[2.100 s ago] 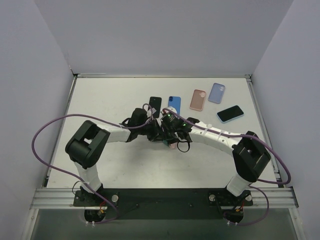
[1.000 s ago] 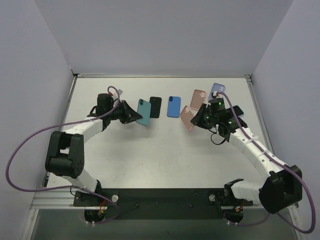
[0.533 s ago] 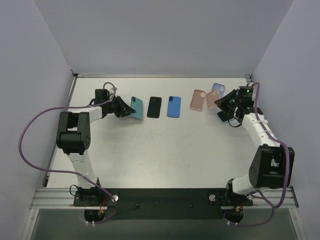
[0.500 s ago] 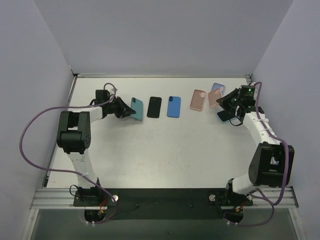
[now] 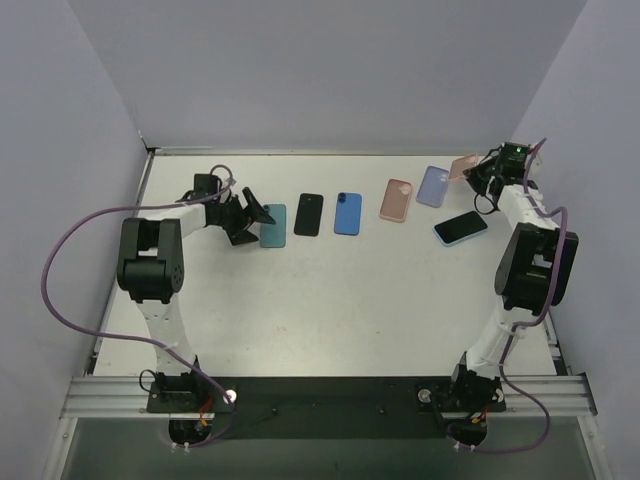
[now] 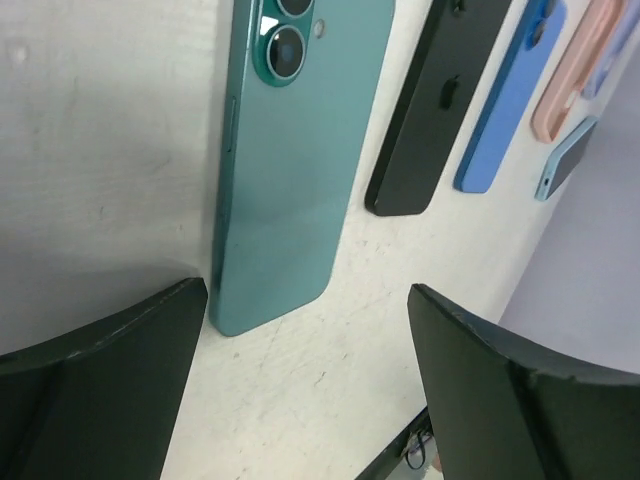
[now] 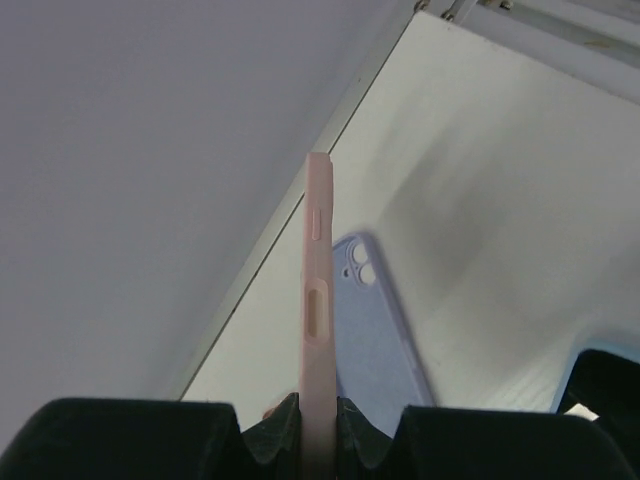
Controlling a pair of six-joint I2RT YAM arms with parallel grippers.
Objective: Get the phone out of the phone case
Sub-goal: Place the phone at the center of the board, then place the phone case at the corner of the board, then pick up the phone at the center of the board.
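Observation:
The teal phone [image 5: 272, 225] lies flat on the table, camera side up, at the left end of a row of phones. In the left wrist view the teal phone [image 6: 295, 150] sits just beyond the fingertips, touching neither. My left gripper [image 5: 246, 214] [image 6: 300, 400] is open, with bare table between its fingers. My right gripper [image 5: 488, 172] [image 7: 318, 412] is shut on the empty pink phone case [image 5: 465, 166], held above the far right corner of the table. The right wrist view shows the pink phone case [image 7: 316, 300] edge-on and upright between the jaws.
A black phone [image 5: 310, 214] and a blue phone [image 5: 348, 213] lie right of the teal one. Further right are another pink case [image 5: 397, 200], a lavender case [image 5: 433, 186] and a dark phone with a cyan edge [image 5: 461, 228]. Walls close the back and sides.
My left gripper has opened and the teal phone now lies flat on the table. The right arm has carried the pink case right and back, toward the far corner.

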